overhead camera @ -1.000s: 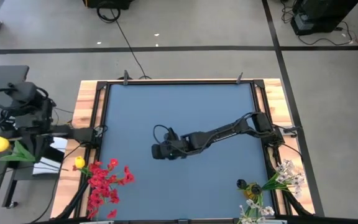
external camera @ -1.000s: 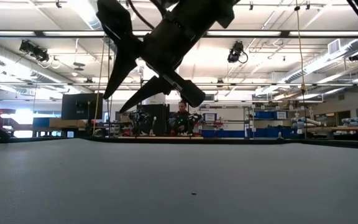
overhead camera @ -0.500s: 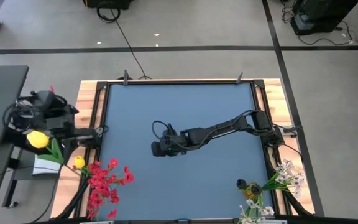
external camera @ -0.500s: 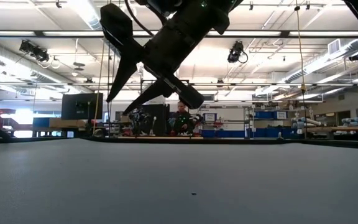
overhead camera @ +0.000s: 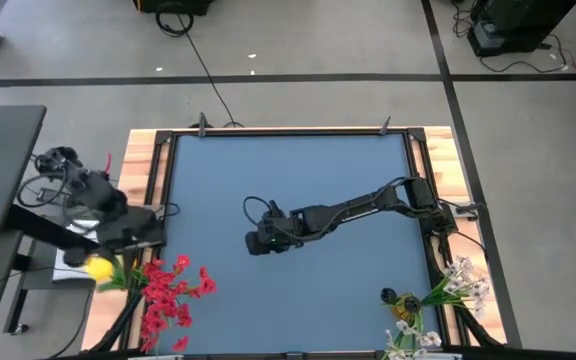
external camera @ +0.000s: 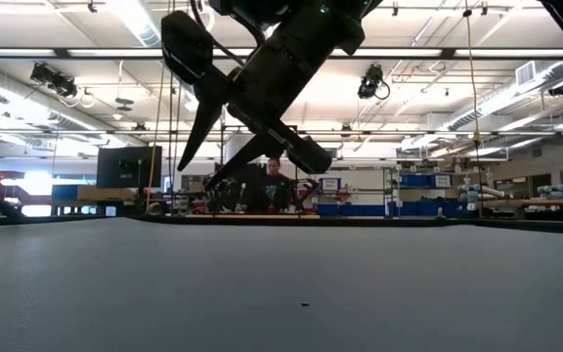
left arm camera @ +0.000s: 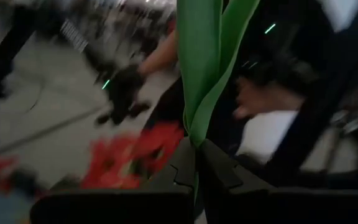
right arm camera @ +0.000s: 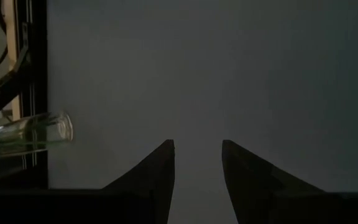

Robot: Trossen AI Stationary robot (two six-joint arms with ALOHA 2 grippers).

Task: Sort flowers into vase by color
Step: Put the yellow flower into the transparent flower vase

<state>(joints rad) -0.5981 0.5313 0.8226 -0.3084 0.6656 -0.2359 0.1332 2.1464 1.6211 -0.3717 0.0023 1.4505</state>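
My left gripper [overhead camera: 118,243] hangs just off the table's left edge, shut on a yellow tulip [overhead camera: 100,268] whose blossom sits beside the red blossom cluster [overhead camera: 173,293] at the near-left corner. The left wrist view shows the tulip's green leaves [left arm camera: 199,68] rising from my shut fingers, with the red blossoms [left arm camera: 132,155] blurred behind. My right gripper [overhead camera: 256,243] hovers open over the middle of the table and holds nothing [right arm camera: 197,162]. White blossom sprays [overhead camera: 458,285] and a dark bud [overhead camera: 408,300] stand at the near-right corner. My left gripper pinches the tulip's green stem at the base of its leaves [left arm camera: 195,142] between the two shut fingers. The leaves stick out straight beyond the fingertips. The tulip is lifted clear, with its yellow blossom [overhead camera: 100,268] beyond the fingers toward the table's near side.
A clear glass vase [right arm camera: 30,134] shows in the right wrist view beside the table's dark frame [right arm camera: 33,74]. Wooden borders [overhead camera: 138,170] run along the table's sides. The blue-grey table top [overhead camera: 298,170] is bare around the right gripper. A person stands in the room far behind [external camera: 274,181].
My left arm has swung the yellow tulip from far out beyond the table's left side toward the near-left corner, bringing the blossom beside the red cluster. The gripper has turned with the swing and stayed shut on the stem. My right gripper has hardly moved.
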